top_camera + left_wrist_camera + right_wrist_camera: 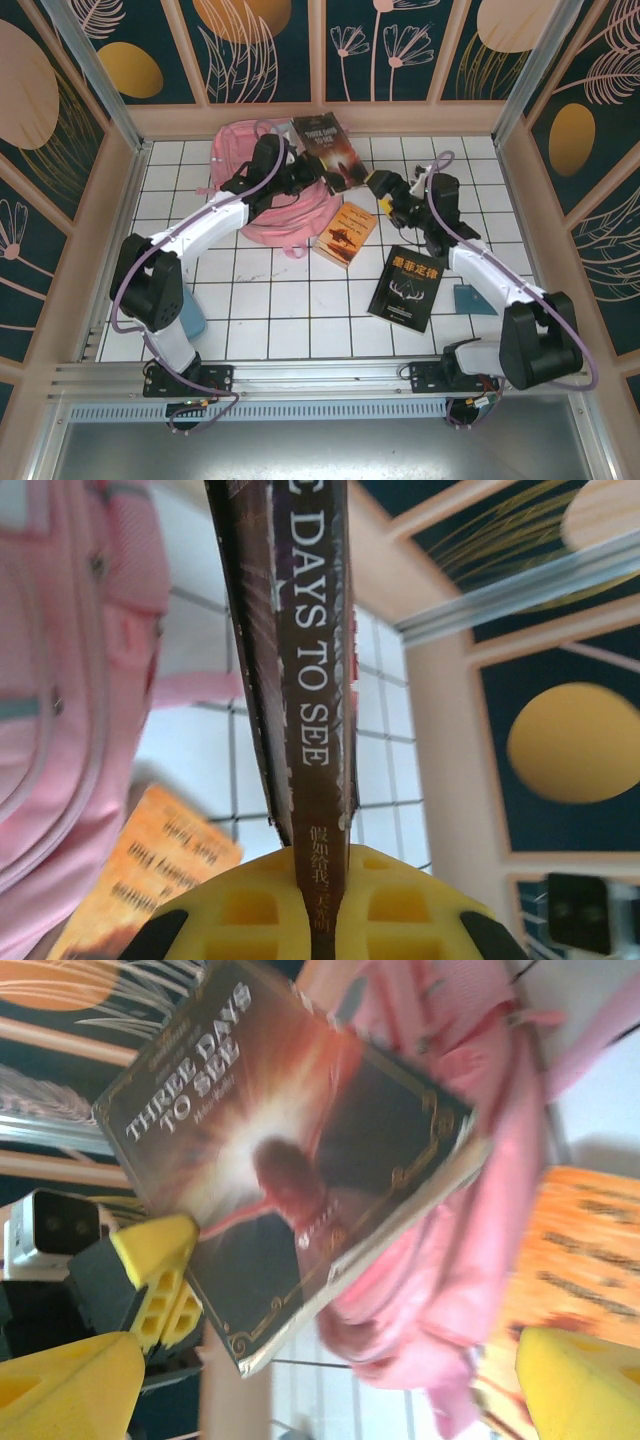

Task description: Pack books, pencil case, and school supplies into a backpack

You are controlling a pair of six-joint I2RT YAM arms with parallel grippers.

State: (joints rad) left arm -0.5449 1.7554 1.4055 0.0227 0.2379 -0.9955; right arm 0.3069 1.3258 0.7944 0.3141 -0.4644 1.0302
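The pink backpack (268, 205) lies at the back of the tiled table. My left gripper (328, 178) reaches over it and is shut on the lower edge of the large dark book (326, 143), which it holds tilted above the bag. In the left wrist view the book's spine (310, 660) is pinched between the yellow fingers (230, 910), with the backpack (60, 680) to the left. My right gripper (381, 192) is open just right of the book. Its view shows the cover (290, 1150), the backpack (470, 1230) and the smaller orange book (590, 1250).
The orange book (345, 233) lies flat beside the backpack's front right. A second dark book with golden lettering (408, 288) lies nearer the right arm. A small blue piece (470, 298) sits at the right and another blue thing (190, 318) by the left base. Wooden walls enclose the table.
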